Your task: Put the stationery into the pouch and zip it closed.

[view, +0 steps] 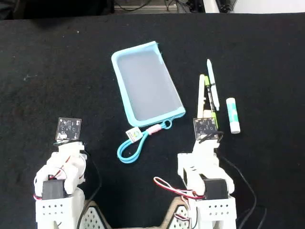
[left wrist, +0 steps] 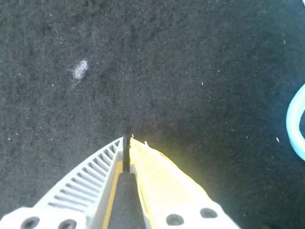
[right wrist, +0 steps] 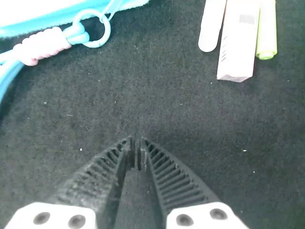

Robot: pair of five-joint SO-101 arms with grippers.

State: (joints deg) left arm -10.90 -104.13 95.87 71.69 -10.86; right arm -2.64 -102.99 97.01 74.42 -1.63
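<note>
Holding, left gripper [left wrist: 127,143]: nothing. My white and yellow jaws are pressed together, the tips low over the black cloth-covered table [left wrist: 143,57], well apart from the pouch.
Holding, right gripper [right wrist: 137,149]: nothing either. The black jaws are closed to a thin slit over bare cloth, between the pouch's pull end and the near ends of the stationery.
Pouch: light-blue zip pouch [view: 147,86] with a frosted translucent face, lying flat and skewed, farther out than both arms and between them. It looks empty through the face. I cannot tell whether the zip is open.
Pull end: light-blue plastic ring [right wrist: 93,28] and pink knotted cord [right wrist: 40,45] sit at the near corner, with the light-blue looped wrist strap [view: 127,151] lying toward my bases. I judge this handy for zipping, since the pull faces the arms.
Stationery: cream-white round-ended stick [view: 201,95], pale rectangular bar [right wrist: 238,43] and yellow-green highlighter [right wrist: 266,28] lie side by side, with a slim white pen [view: 212,86] among them. The white glue stick with green band [view: 232,115] is just beside them but apart. All are on my right arm's side, outside the pouch.
Why so: the items lie roughly lengthwise to my right arm, probably so that closed-in jaws can pinch across each one.
Progress: by my reckoning nothing is packed and the task is at its start.
Next call: open the right jaws and take an outer piece first.
Risk: the packed-together sticks may roll or come up in pairs.
</note>
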